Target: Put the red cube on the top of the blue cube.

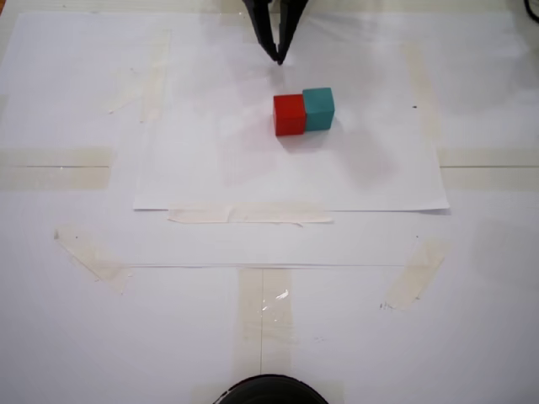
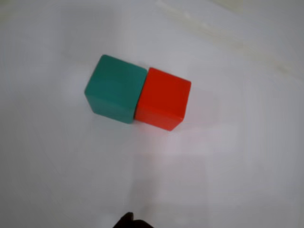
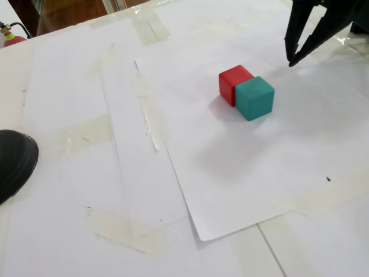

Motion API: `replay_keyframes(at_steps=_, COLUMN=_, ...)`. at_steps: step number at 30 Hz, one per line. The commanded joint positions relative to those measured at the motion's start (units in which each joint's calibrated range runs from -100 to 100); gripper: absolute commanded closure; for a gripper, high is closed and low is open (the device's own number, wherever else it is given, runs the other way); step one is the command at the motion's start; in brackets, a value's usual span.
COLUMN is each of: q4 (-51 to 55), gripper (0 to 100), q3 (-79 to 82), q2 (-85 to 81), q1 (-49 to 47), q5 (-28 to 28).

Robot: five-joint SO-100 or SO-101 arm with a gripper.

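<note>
The red cube (image 1: 289, 114) and the blue cube (image 1: 319, 108) sit side by side on a white paper sheet (image 1: 210, 168), faces touching, both flat on the sheet and neither stacked. In a fixed view from above, the blue cube lies at about 3 o'clock of the red one and a touch farther up the picture. In the wrist view the order flips: the red cube (image 2: 163, 98) is at 3 o'clock of the blue cube (image 2: 115, 88).

The gripper (image 1: 279, 57) hangs at about 12 o'clock of the cubes in that fixed view, near them but touching neither. Its two dark fingers taper down to tips that nearly meet, with nothing between them; it looks closed or almost so. In a fixed view from the side the gripper (image 3: 293, 60) sits at about 2 o'clock of the blue cube (image 3: 254, 98), clear of the sheet. A dark sliver at the bottom edge of the wrist view is probably a fingertip, though too little shows to be sure.

Tape strips (image 1: 250, 216) hold the sheet's edges.
</note>
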Motion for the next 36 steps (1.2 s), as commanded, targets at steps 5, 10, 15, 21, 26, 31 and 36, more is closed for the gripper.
replay_keyframes(at_steps=5, q4=0.23, gripper=99, q3=0.81, q2=-0.64, q1=0.49, q5=0.34)
replay_keyframes(at_steps=10, q4=0.23, gripper=99, q3=0.81, q2=-0.64, q1=0.49, q5=0.34)
replay_keyframes(at_steps=15, q4=0.23, gripper=99, q3=0.81, q2=-0.64, q1=0.49, q5=0.34)
replay_keyframes(at_steps=21, q4=0.23, gripper=99, q3=0.81, q2=-0.64, q1=0.41, q5=0.39)
replay_keyframes(at_steps=26, q4=0.31, gripper=99, q3=0.81, q2=-0.64, q1=0.33, q5=0.68)
replay_keyframes(at_steps=31, q4=0.31, gripper=99, q3=0.81, q2=-0.64, q1=0.26, q5=0.83)
replay_keyframes(at_steps=36, q4=0.31, gripper=99, q3=0.81, q2=-0.64, q1=0.26, q5=0.88)
